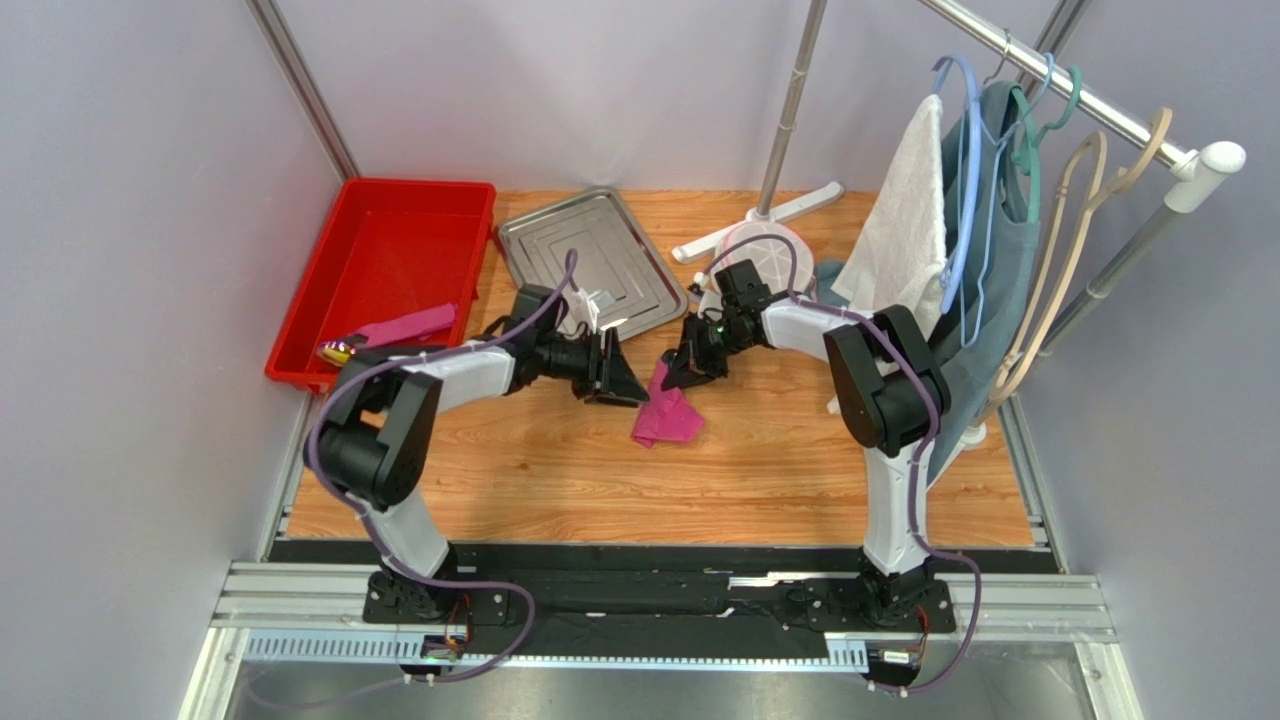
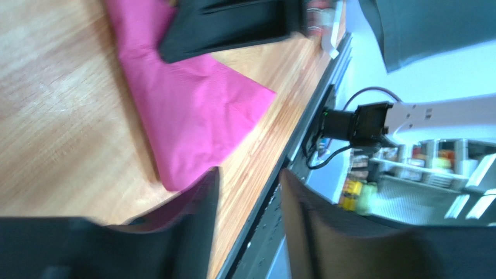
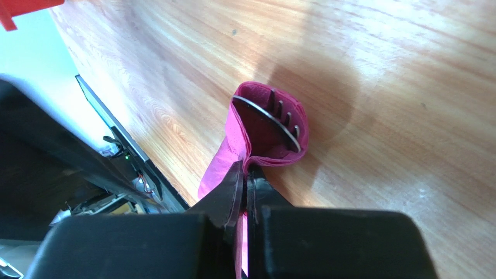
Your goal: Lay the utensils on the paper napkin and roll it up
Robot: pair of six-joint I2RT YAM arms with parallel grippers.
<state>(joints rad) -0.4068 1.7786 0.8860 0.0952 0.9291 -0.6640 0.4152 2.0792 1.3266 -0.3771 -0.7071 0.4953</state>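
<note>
The magenta paper napkin (image 1: 666, 420) lies crumpled on the wooden table between both grippers. In the right wrist view it (image 3: 273, 136) is folded into a loose tube, and the silver tines of the utensils (image 3: 282, 119) show inside its open end. My right gripper (image 3: 247, 177) is shut on a fold of the napkin and sits at its far edge in the top view (image 1: 684, 371). My left gripper (image 2: 247, 197) is open and empty, just left of the napkin (image 2: 192, 104), apart from it. It also shows in the top view (image 1: 619, 378).
A steel tray (image 1: 594, 263) lies behind the grippers. A red bin (image 1: 383, 270) at the far left holds another pink sheet (image 1: 403, 327). A clothes rack with hangers and a white towel (image 1: 909, 210) stands at the right, its white foot (image 1: 759, 225) on the table.
</note>
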